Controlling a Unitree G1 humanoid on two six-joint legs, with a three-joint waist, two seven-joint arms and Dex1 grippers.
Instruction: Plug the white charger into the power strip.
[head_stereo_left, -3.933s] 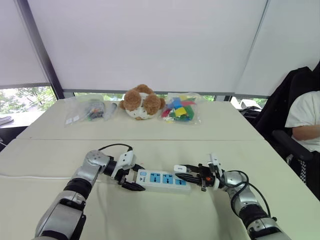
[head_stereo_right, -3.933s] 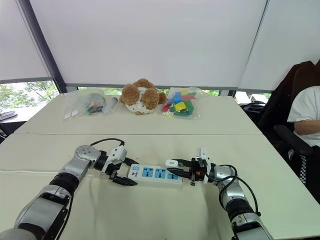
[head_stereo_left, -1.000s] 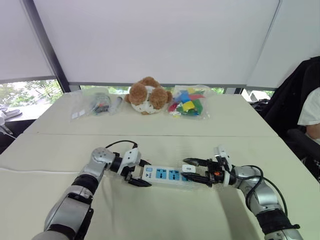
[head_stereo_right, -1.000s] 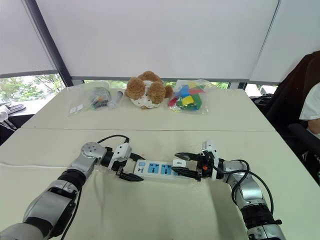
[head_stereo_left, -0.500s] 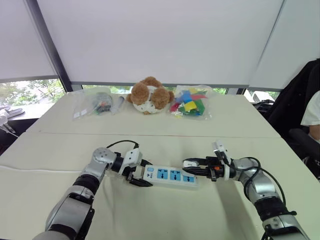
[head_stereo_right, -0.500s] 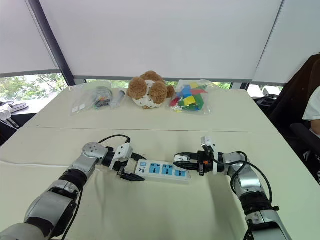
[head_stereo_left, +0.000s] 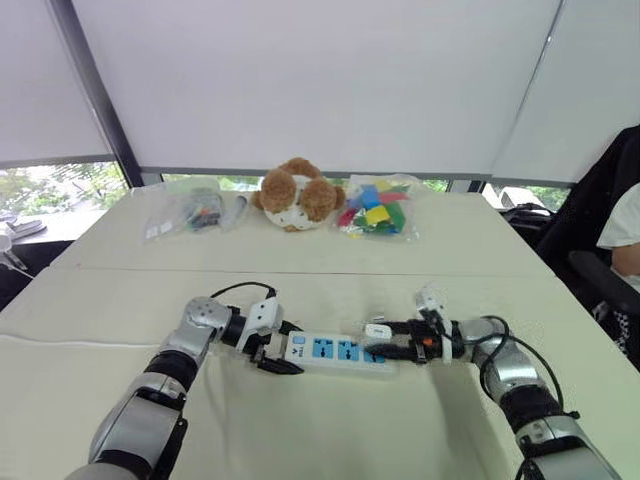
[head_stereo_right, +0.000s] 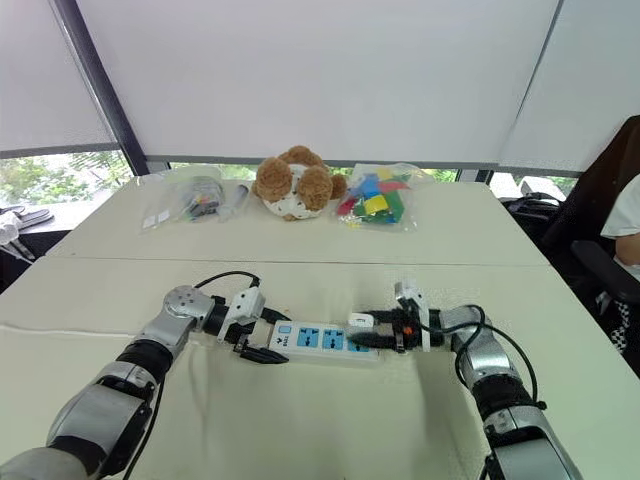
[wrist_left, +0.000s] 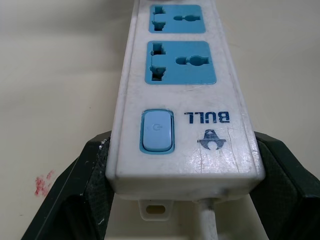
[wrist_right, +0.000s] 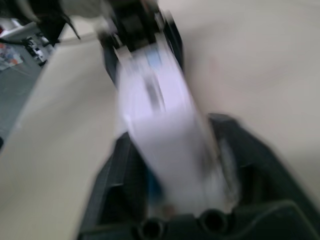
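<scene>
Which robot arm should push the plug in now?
Right. The right end effector holds the white charger over the power strip, while the left end effector grips its switch end.

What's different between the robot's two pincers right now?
The left pincer grips the long power strip; the right pincer grips the small white charger. The left pincer sits at the strip's switch end; the right pincer at the opposite end. Both are shut on something white.
</scene>
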